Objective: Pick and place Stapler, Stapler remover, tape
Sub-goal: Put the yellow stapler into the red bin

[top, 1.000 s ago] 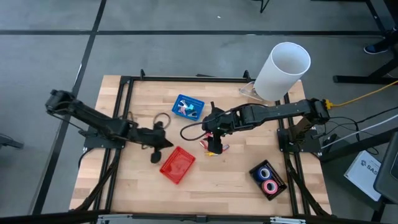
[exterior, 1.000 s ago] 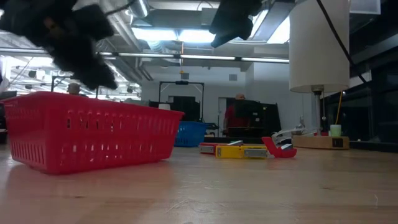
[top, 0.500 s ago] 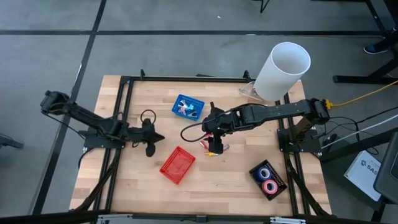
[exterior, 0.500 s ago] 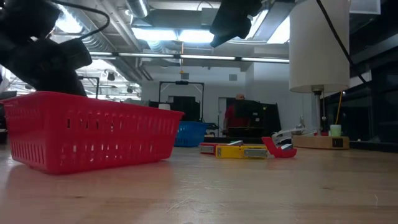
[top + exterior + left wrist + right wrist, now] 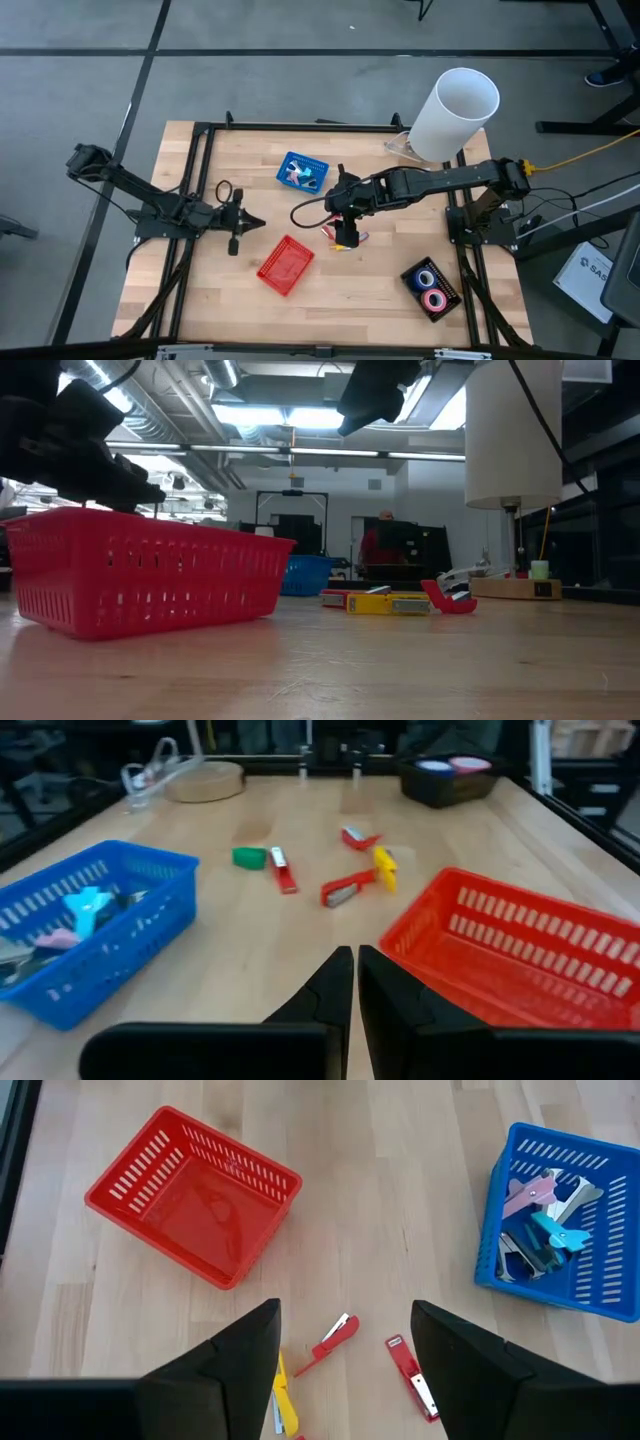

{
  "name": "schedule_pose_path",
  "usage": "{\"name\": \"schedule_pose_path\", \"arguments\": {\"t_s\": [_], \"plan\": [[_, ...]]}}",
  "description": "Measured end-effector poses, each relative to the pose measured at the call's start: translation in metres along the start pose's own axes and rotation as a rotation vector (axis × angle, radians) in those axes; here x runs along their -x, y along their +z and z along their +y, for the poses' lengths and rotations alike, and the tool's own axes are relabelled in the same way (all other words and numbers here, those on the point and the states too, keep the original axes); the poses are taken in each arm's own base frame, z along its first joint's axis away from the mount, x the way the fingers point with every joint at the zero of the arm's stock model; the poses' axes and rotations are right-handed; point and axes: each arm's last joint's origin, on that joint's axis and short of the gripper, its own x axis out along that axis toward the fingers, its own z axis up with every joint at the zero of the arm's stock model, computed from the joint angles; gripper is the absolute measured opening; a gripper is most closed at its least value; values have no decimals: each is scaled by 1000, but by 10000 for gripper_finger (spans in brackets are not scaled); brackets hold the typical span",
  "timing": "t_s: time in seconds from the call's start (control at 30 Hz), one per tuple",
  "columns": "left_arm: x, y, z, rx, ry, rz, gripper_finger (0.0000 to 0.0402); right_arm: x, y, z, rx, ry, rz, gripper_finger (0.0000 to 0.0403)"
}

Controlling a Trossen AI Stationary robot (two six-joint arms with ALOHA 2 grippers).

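Small red and yellow staplers lie loose on the wooden table mid-right, also seen in the left wrist view as staplers. My right gripper hangs open above them, touching nothing. My left gripper is shut and empty, low over the table's left part, left of the red basket. The blue basket holds several small pink, turquoise and pale pieces; I cannot single out the stapler remover among them. Blue and pink tape rolls sit in a black tray at the near right.
A tall white cylinder stands at the far right corner on a round wooden base. A green item lies by the staplers. Bare wood shows between the baskets and along the near edge. A black frame borders the table.
My left gripper has drawn back toward the table's left edge, away from the red basket, tipping more level. The right gripper has kept still above the staplers. The baskets and staplers have not moved.
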Motion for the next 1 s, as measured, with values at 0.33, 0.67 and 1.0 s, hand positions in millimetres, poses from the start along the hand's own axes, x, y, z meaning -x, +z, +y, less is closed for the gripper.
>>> {"name": "schedule_pose_path", "arguments": {"t_s": [0.33,0.67,1.0], "plan": [[5,-7,2,46,-30,84,17,0,0,0,-21,0,-2,227],[15,-9,6,56,-59,106,16,0,0,0,-24,0,-2,227],[25,1,7,-66,-242,-2,16,0,0,-1,-51,0,-4,227]]}}
